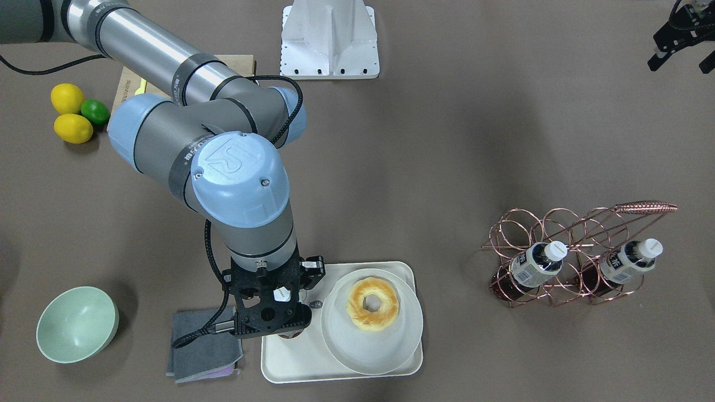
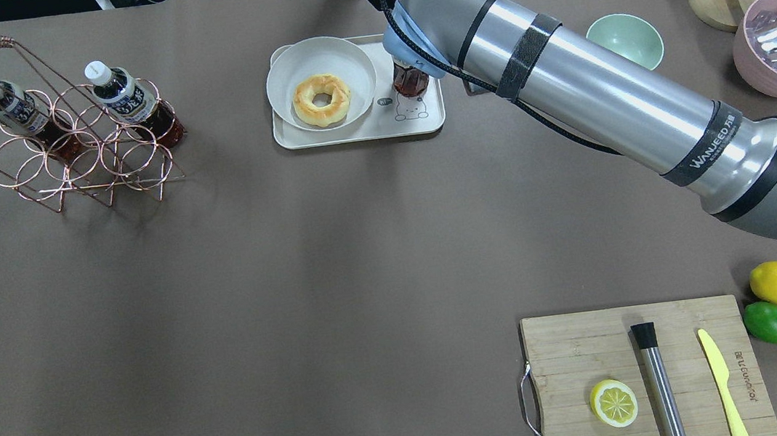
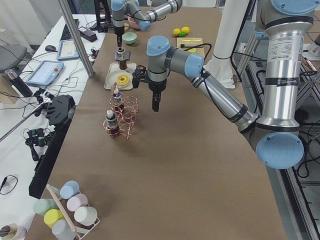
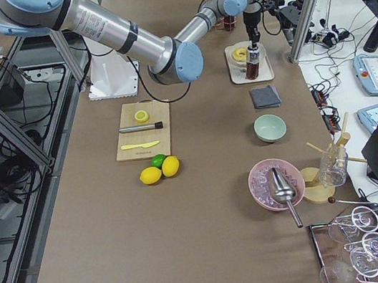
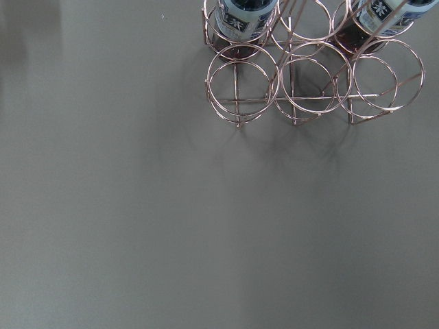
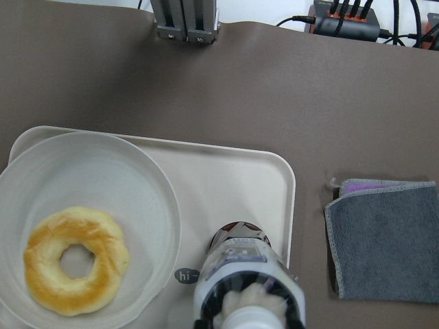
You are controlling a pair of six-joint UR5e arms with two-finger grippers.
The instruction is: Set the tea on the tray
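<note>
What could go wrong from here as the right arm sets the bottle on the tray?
1. The bottle is tall, narrow and held near its cap by the right gripper; if released before its base sits flat on the tray, it could topple.
2. It stands close beside the plate, so a nudge during retreat could tip it onto the donut.
Its base already touches the tray.

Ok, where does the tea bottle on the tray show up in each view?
Front-facing: tea bottle lower centre, left of the donut.
Overhead: top centre, right of the donut.
Exterior left: far end, upper left.
Exterior right: top, right of centre.
Left wrist: not in it; only rack bottles.
Right wrist: bottom centre.
Shared landmark: the donut beside it.
</note>
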